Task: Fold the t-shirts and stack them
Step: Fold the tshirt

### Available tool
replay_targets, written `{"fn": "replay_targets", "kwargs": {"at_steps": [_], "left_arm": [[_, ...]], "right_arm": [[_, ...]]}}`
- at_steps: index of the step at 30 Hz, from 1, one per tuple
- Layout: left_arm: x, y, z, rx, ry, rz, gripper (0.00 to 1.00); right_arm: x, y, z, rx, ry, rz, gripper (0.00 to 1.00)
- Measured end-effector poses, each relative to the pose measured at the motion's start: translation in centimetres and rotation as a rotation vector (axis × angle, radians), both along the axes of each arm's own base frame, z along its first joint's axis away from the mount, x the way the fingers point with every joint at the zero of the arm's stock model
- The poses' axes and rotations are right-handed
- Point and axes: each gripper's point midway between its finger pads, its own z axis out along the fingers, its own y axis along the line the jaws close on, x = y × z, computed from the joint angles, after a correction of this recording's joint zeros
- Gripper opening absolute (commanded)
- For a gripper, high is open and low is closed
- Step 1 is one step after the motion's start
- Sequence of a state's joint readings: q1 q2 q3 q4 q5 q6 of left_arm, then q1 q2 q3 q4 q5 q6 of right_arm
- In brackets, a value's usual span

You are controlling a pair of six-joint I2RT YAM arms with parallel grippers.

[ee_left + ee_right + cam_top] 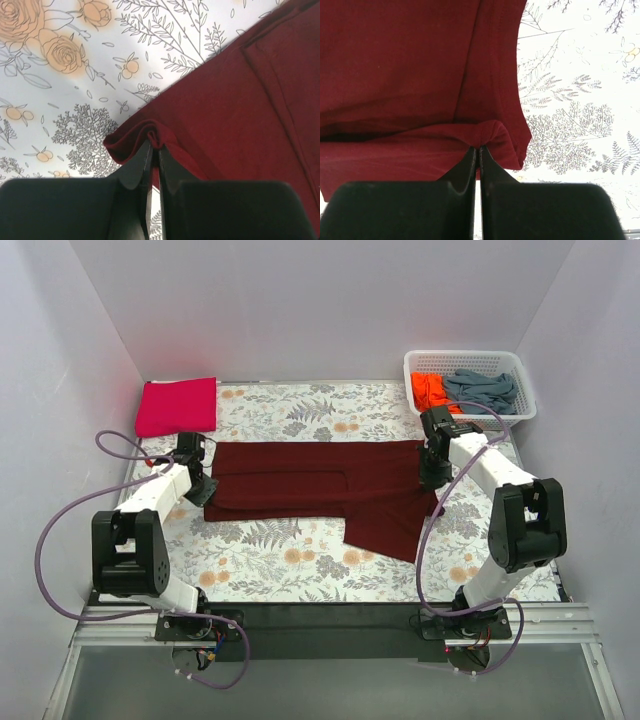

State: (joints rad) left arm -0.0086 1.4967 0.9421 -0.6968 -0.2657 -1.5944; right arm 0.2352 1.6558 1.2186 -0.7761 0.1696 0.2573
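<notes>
I hold the maroon t-shirt (320, 488) at 2 ends
My left gripper (154, 146) clamps its 9 o'clock edge, right gripper (478, 148) the 3 o'clock.

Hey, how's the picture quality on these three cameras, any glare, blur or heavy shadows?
Top view: even, soft light, sharp throughout, only faint shadows by the arms. Left wrist view: the maroon t-shirt and flowered table cloth are crisp; the near black jaws are dark and slightly soft. Right wrist view: the table cloth looks washed out at right; the shirt's hem stitching shows clearly.
</notes>
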Motion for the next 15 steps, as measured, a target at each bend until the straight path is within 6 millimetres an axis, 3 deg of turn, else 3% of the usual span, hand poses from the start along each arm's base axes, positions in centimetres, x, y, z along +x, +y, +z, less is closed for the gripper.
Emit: {"fn": "replay_targets", "kwargs": {"at_steps": [15], "left_arm": [[1.5,0.3,-2.8,0.02,0.044,-0.013,0.0]], "right_arm": [[1.9,0.2,-2.6,-0.006,0.026,-0.004,0.01]]}}
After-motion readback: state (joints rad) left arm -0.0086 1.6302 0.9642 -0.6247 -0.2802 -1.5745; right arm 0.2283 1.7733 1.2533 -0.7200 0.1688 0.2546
